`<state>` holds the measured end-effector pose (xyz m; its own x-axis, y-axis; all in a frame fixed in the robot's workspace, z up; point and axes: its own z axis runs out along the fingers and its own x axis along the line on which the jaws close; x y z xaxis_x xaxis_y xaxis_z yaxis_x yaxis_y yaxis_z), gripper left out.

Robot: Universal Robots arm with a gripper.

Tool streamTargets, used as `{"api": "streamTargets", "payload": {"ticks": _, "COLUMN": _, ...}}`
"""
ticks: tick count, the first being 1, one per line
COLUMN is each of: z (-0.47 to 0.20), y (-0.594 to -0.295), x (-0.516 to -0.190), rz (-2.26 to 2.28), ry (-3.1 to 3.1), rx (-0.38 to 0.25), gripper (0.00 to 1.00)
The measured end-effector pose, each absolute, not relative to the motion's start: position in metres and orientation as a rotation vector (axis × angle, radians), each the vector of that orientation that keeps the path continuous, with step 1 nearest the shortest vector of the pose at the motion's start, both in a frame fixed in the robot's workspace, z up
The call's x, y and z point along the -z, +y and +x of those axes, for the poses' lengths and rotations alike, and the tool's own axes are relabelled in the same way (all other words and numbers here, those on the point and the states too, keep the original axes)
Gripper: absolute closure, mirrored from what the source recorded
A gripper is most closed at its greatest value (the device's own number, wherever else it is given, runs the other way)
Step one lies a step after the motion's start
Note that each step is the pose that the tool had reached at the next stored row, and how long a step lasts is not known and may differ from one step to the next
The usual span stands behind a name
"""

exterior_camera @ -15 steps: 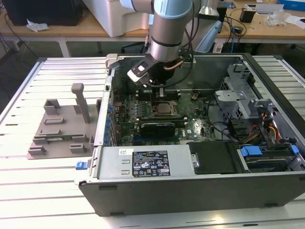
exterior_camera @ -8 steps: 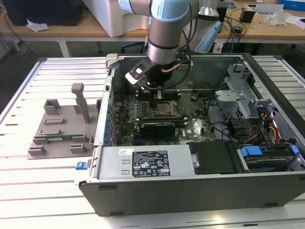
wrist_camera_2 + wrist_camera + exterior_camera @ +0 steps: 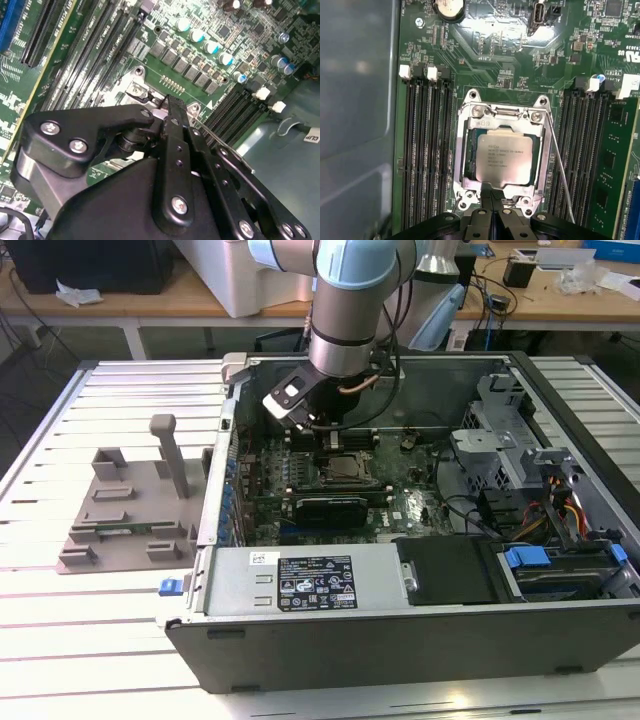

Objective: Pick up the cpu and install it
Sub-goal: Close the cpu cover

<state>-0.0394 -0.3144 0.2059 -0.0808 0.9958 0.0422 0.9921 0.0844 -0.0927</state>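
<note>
1. The cpu lies flat in the socket on the motherboard, silvery top plate up. The socket's metal frame surrounds it on all four sides.
2. A thin wire lever runs along one side of the socket, slanting away from the frame towards the gripper's end.
3. The gripper is at the socket's edge. In the first wrist view its tips lie over the middle tab of the frame, just beside the cpu. I cannot tell whether they touch the metal.
4. The fingers are pressed together, with nothing seen between them. The second wrist view shows the same closed gripper from behind, pointing down at the board.
5. Rows of dark memory slots flank the socket on both sides, and a round coin battery sits further off on the board.
6. In the exterior view the arm reaches down into the open case, with the gripper just above the socket.
7. A black card stands just in front of the socket, and the labelled power supply lies along the near wall.
8. A grey fixture sits on the slatted table, at the exterior view's left of the case.
</note>
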Motion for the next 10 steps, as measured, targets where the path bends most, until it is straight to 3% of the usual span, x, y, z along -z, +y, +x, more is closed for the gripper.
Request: {"api": "streamTargets", "payload": {"ticks": 10, "z": -0.019, "y": -0.314, "x": -0.206, "rz": -2.048, "ry": -2.234, "rx": -0.038, "gripper": 0.89}}
